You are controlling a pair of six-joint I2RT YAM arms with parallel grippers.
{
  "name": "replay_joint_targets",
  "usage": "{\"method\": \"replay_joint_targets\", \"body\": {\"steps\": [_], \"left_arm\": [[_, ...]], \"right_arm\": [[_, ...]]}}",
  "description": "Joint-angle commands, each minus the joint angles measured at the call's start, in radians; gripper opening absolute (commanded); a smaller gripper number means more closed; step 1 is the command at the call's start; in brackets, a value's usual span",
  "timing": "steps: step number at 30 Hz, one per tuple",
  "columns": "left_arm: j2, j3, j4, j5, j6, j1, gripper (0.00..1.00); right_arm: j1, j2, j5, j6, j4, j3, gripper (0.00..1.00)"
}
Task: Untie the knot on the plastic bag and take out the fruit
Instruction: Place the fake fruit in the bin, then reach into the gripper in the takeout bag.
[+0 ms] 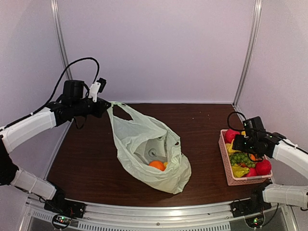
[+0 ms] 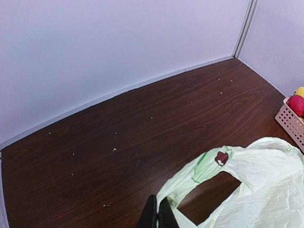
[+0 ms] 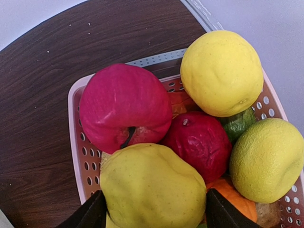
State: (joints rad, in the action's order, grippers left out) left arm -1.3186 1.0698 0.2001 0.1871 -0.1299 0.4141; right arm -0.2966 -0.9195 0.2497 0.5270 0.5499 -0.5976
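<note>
Over on the left, the left gripper is up high above the table, and the overhead view shows the bag hanging from it by one handle, stretched up and to the left while the bag's body slumps on the wood near the middle. The left wrist view settles what the overhead cannot: those two dark fingers are pressed tight together with the thin handle pinched between them. From above, the bag's mouth gapes wide, and down inside sits an orange, with a sliver of yellow just beside it. None of that interior shows from the left wrist, which sees mostly bare wood and wall, with crinkled pale green plastic and a corner of the basket. Across on the right, well apart from the bag, the right gripper hangs over that pink basket. Its wrist view shows the jaws spread wide around a yellow fruit, a finger against each flank. Packed below are a red fruit, a darker red one and two more yellow rounds. Only the overhead view shows the grapes.
</note>
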Motion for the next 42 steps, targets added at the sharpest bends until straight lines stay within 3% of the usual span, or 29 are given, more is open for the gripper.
{"method": "replay_joint_targets", "body": {"steps": [1, 7, 17, 21, 24, 27, 30, 36, 42], "left_arm": [[0.004, 0.025, -0.015, 0.01, -0.008, -0.001, 0.0], [0.01, 0.025, -0.016, 0.008, -0.008, -0.001, 0.0], [0.018, 0.021, -0.021, 0.008, -0.009, -0.001, 0.0], [0.019, 0.019, -0.028, 0.029, -0.012, -0.001, 0.0], [0.02, 0.019, -0.03, 0.038, -0.01, -0.001, 0.0], [0.023, 0.019, -0.03, 0.035, -0.007, -0.001, 0.0], [0.023, 0.019, -0.029, 0.028, -0.004, -0.001, 0.0], [0.028, 0.02, -0.025, 0.023, 0.0, -0.001, 0.0], [0.037, 0.019, -0.024, 0.021, 0.001, -0.001, 0.0]], "right_arm": [[-0.002, 0.011, -0.007, 0.003, 0.045, 0.016, 0.75], [-0.002, 0.024, 0.008, 0.026, 0.046, 0.011, 0.93], [-0.005, 0.131, 0.037, 0.031, 0.108, -0.041, 0.98], [-0.04, 0.22, -0.01, 0.002, 0.087, -0.086, 0.98], [-0.077, 0.236, -0.129, -0.03, 0.008, -0.1, 0.98], [-0.171, 0.185, -0.326, -0.064, -0.134, -0.099, 0.94], [-0.408, 0.093, -0.45, -0.094, -0.323, -0.114, 0.91], [-0.682, -0.208, -0.404, -0.171, -0.357, -0.343, 0.85], [-0.76, -0.466, -0.38, -0.179, -0.291, -0.522, 0.77]]}}
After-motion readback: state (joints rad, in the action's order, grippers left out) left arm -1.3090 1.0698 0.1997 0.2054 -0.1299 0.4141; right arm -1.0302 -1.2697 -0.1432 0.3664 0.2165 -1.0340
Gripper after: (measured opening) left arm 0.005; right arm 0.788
